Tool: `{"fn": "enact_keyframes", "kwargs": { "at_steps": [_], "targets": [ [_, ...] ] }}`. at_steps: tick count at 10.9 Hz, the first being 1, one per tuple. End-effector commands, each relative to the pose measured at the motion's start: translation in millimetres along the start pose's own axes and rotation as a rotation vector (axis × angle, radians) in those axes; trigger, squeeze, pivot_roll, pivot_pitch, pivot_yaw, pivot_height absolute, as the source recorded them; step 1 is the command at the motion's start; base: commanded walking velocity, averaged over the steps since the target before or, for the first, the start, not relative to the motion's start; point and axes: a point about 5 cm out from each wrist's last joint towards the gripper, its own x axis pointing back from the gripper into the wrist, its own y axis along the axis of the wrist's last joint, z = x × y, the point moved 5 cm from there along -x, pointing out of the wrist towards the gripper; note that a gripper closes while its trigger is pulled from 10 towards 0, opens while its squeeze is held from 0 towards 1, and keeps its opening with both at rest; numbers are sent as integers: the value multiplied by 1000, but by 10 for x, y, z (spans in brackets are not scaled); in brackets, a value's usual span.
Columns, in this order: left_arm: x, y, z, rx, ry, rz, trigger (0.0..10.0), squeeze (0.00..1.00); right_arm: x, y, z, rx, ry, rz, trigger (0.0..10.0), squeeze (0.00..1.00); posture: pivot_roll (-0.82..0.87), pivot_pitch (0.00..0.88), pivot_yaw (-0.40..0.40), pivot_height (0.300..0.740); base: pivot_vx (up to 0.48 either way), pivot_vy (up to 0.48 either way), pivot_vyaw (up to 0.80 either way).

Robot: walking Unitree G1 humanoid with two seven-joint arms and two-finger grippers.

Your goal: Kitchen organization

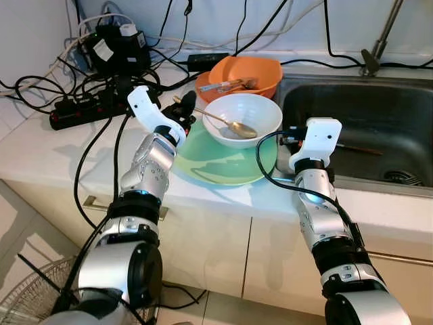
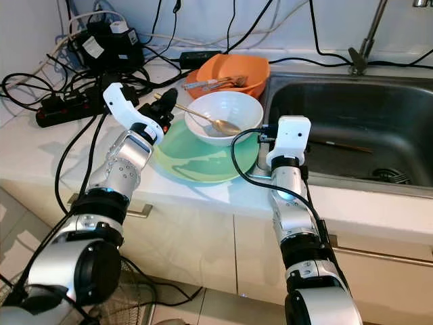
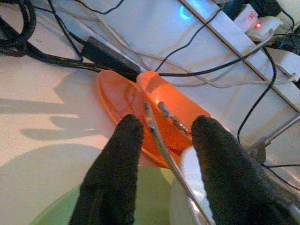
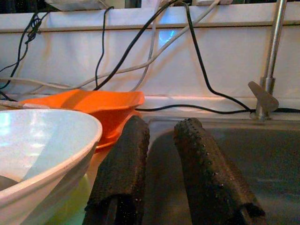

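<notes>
Leftmost, the left gripper [image 1: 187, 114] hovers just left of the white bowl [image 1: 257, 110], jaws apart and astride the spoon [image 1: 230, 123] handle, which slants from the bowl's left rim down to its middle. Right of the bowl, the right gripper [image 4: 164, 173], narrowly open, holds nothing.

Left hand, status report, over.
Left hand open, straddling gold metal spoon handle. Right hand open beside white bowl, at steel sink edge. Black cables behind.
</notes>
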Motion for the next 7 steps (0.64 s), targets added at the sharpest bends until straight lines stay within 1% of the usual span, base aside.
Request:
{"fn": "enact_keyframes", "kwargs": {
  "at_steps": [1,7],
  "targets": [
    [-25,82,-13,-15,-3,-21,0,0,-11,36,11,5,6,-16,10000,0,38,0,111,740,0,0,0],
    [-18,52,-6,-10,-26,-12,0,0,-24,37,33,3,14,-12,10000,0,52,0,104,740,0,0,0]
  ]
}}
